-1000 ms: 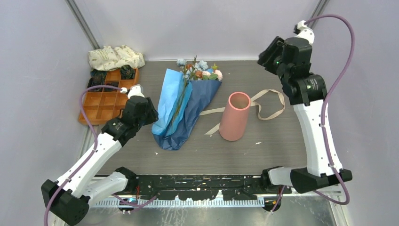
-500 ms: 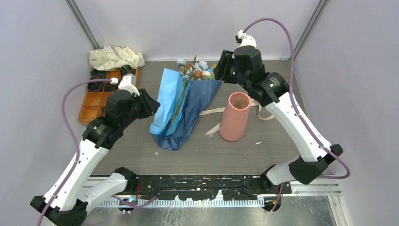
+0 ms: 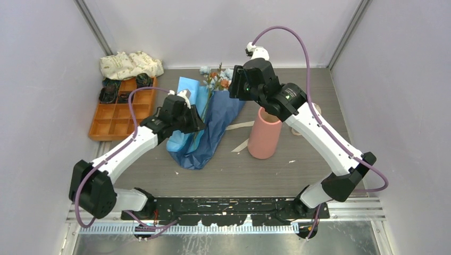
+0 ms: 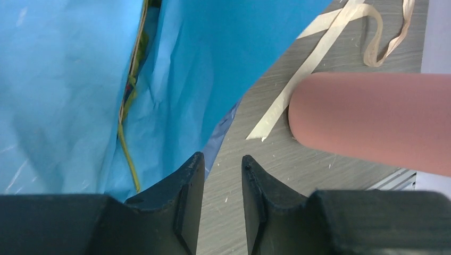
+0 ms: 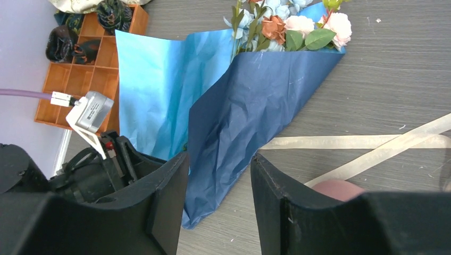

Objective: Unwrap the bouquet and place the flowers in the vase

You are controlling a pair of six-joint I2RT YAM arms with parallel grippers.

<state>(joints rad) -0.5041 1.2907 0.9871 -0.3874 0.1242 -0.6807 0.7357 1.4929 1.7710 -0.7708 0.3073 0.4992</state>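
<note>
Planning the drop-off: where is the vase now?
Top view: the vase stands upright right of centre, just right of the bouquet, rim partly under the right arm.

LEFT WRIST VIEW: The left tool [image 4: 222,158] hangs at the bottom centre of the frame, its 2 dark fingers [image 4: 181,202] a narrow gap apart with nothing between them. Crumpled light blue paper of the bouquet [image 4: 69,79] fills the upper left, with a green stem [image 4: 127,159] running down a fold. At right, the salmon-pink vase [image 4: 372,122] stretches across the grey worktop [image 4: 298,175], and a beige ribbon [image 4: 300,79] trails above it.
</note>
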